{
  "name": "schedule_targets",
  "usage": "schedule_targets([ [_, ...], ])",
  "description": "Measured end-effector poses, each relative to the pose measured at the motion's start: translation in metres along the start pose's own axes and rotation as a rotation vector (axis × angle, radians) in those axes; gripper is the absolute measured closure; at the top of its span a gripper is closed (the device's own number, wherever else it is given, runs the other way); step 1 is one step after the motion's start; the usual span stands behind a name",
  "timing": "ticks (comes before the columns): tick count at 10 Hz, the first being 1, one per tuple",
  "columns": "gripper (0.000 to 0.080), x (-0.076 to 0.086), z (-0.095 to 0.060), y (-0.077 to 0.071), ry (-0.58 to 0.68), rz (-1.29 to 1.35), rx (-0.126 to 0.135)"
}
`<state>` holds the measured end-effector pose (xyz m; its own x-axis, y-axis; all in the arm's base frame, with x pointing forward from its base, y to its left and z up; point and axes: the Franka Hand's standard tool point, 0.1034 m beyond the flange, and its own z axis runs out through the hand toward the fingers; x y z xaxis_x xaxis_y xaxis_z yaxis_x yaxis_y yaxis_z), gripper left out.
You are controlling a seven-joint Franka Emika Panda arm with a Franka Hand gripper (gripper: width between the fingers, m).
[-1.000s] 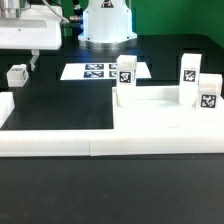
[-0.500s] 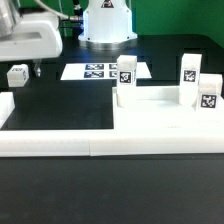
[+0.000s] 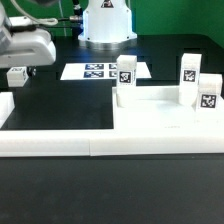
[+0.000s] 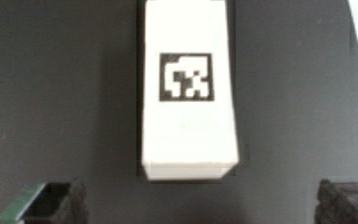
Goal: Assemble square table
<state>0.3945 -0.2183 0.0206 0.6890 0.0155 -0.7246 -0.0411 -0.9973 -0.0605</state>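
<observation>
Misalignment is the risk: the claw (image 4: 197, 200) hangs wide open above a loose leg (image 4: 190, 90) on the counter (image 3: 60, 105). Off-centre closing fingers could twist or tip it.

You had no readable words, brand names or numbers anywhere in these views. Apart from a triangular sign on the robot's base, the only signs were black-and-white square marker tags, which carry patterns, not letters. One tag sat on the white leg (image 4: 188, 90) lying under the wrist camera. In the exterior view, a tag faced you on each of the three upright legs (image 3: 126, 76) standing on the square slab (image 3: 160, 120), and one on the small leg (image 3: 16, 75) lying apart from the slab. Behind the slab, the marker board (image 3: 100, 71) showed several more tags, too small to tell apart.
</observation>
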Motion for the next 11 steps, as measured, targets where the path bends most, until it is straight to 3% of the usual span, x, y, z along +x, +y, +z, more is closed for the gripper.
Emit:
schedule_targets([
  [4, 0.015, 0.004, 0.001, 0.002, -0.007, 0.0, -0.005],
  [6, 0.015, 0.0, 0.01, 0.0, -0.089, 0.041, 0.0],
  [9, 0.015, -0.001, 0.013, -0.001, -0.113, 0.054, 0.004],
  [11, 0.018, -0.001, 0.013, -0.001, -0.113, 0.054, 0.004],
])
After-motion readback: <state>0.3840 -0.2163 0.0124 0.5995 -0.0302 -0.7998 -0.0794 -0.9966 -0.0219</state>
